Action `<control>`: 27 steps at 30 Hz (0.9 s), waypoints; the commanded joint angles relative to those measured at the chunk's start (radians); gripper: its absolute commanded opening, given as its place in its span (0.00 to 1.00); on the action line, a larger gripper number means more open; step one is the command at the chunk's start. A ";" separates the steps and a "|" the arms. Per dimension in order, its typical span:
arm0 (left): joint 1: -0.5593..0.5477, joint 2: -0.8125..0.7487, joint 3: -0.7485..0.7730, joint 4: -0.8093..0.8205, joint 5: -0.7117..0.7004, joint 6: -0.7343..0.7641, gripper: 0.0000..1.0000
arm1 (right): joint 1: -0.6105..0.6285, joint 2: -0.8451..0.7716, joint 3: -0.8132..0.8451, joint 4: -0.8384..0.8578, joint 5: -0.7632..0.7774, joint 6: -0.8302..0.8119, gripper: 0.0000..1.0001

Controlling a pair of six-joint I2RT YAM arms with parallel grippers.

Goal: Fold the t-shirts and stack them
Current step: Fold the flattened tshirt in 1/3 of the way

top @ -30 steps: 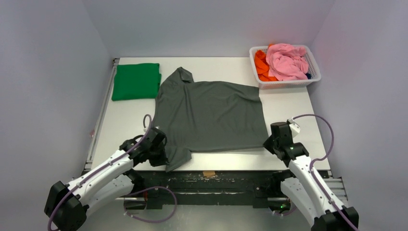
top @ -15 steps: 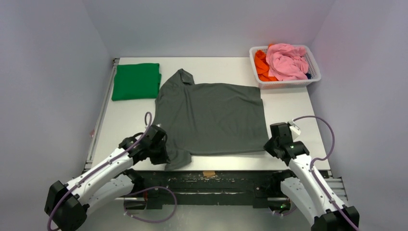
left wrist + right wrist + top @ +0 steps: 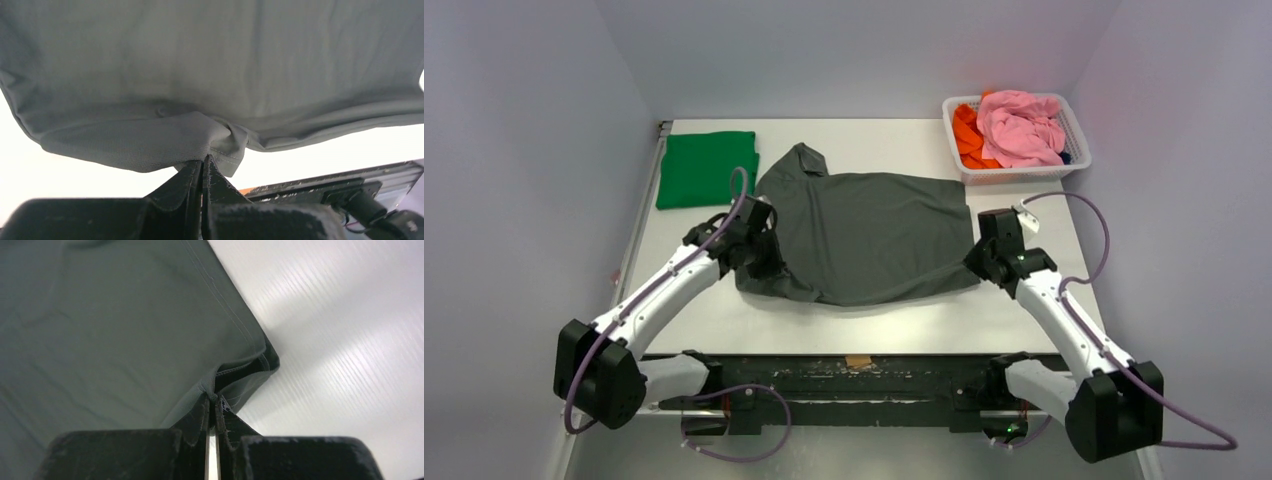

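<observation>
**Grey shirt**: Lies in the middle of the table. The far part is spread flat, with the collar end toward the far left. The near edge is lifted off the surface and sags in a shallow curve between my two grippers, with a strip of bare white table in front of it.

**Left gripper**: At the shirt's near-left end. In the wrist view, my left gripper has its fingers pressed together on a bunched fold of the shirt. A stitched hem puckers just beside the tips, and the cloth hangs in a rounded drape to either side.

**Right gripper**: At the shirt's near-right corner. In the wrist view, my right gripper is clamped on the hemmed corner of the shirt. Only a thin slit shows between the fingers, and the corner is doubled over at the pinch. The table is bare to the right of it.

**Green shirt**: Folded into a flat rectangle at the far-left corner. It lies just beside the grey shirt's collar end; I cannot tell whether they touch.

**Basket**: White mesh, at the far-right corner, well apart from the green shirt but close to the grey shirt's far-right corner. It holds a pink cloth heaped on top and an orange cloth at its left side.
</observation>
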 commanded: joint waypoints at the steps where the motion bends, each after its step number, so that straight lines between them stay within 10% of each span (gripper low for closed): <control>1: 0.056 0.091 0.132 0.017 0.002 0.068 0.00 | -0.002 0.113 0.111 0.108 0.055 -0.054 0.00; 15: 0.218 0.562 0.522 -0.056 -0.010 0.134 0.00 | -0.111 0.526 0.364 0.271 0.048 -0.147 0.01; 20: 0.287 0.727 0.714 -0.113 0.011 0.138 0.39 | -0.156 0.730 0.532 0.264 -0.011 -0.168 0.45; 23: 0.303 0.776 0.818 -0.152 0.034 0.144 0.91 | -0.155 0.751 0.585 0.236 -0.023 -0.166 0.65; 27: 0.299 0.681 0.746 -0.106 0.077 0.157 1.00 | -0.146 0.665 0.507 0.262 -0.026 -0.188 0.85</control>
